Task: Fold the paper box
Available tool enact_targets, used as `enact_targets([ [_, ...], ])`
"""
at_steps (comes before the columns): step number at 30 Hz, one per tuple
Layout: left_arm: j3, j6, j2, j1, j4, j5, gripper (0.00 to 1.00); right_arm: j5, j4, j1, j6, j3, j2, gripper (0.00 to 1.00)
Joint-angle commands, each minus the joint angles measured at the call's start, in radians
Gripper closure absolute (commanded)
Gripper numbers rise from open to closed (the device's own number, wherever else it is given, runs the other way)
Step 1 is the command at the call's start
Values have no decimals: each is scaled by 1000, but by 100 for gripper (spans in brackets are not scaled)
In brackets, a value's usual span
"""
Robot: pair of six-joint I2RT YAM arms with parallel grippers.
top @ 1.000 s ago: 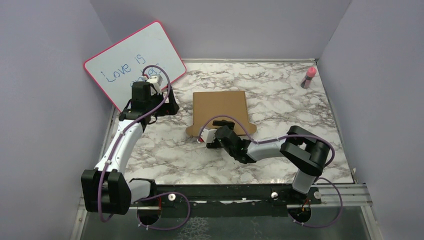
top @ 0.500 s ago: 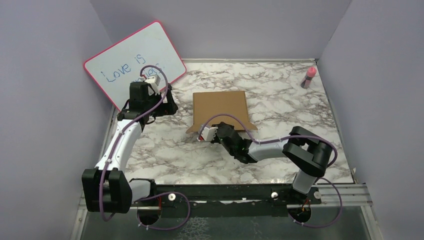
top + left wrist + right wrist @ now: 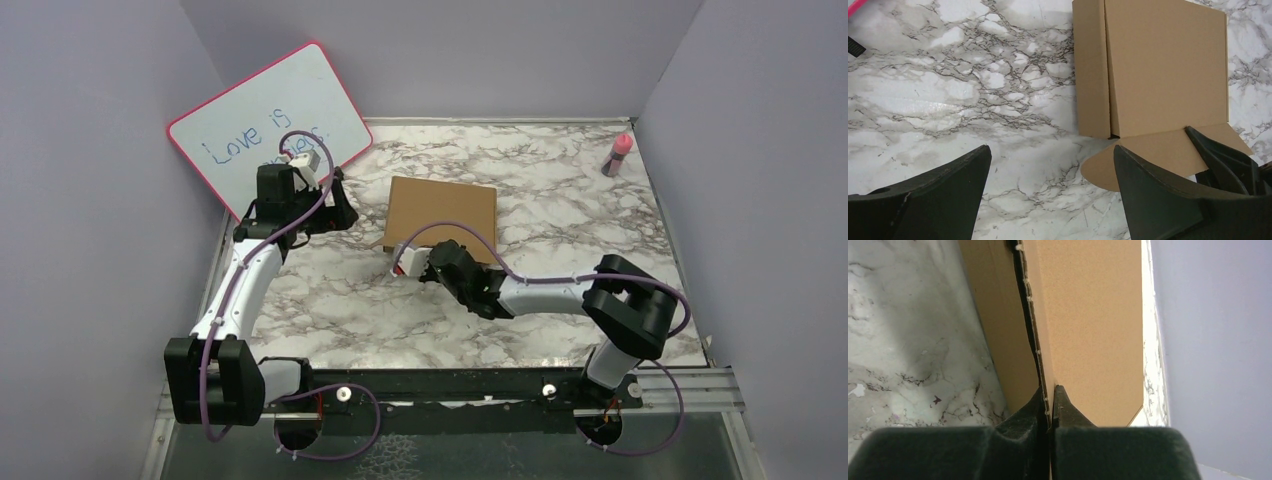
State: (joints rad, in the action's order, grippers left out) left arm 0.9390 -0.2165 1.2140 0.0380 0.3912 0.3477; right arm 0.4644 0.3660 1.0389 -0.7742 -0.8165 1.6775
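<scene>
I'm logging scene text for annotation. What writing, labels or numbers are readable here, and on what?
"Love is": blue handwriting on the whiteboard; its second line is hidden behind the left arm.
On the paper box: no print visible.
On the pink bottle: too small to read.

Your paper box (image 3: 441, 208): plain brown. Your table (image 3: 580, 200): white marble, grey-veined. Far left, whiteboard (image 3: 300, 90), pink frame, blue writing; far right, pink bottle (image 3: 619, 153).

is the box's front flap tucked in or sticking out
Out: the rounded flap of the paper box juts past its body, pinched by the right gripper.
</scene>
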Motion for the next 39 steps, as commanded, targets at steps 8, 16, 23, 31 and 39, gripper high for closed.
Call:
enact_targets([
  [8, -28, -57, 33, -14, -53, 101, 9, -130, -179, 6, 177, -36, -33, 48],
  [16, -106, -243, 58, 18, -213, 191, 12, -255, -323, 1, 360, -58, -214, 23],
  [23, -152, -357, 127, 87, -373, 125, 15, -382, -364, -115, 554, -97, -301, 19],
  [31, -160, -391, 255, 145, -475, 100, 22, -589, -353, -464, 865, -68, -282, 19],
  [39, -130, -383, 348, 158, -480, 100, 33, -661, -262, -650, 994, 48, -230, 26],
])
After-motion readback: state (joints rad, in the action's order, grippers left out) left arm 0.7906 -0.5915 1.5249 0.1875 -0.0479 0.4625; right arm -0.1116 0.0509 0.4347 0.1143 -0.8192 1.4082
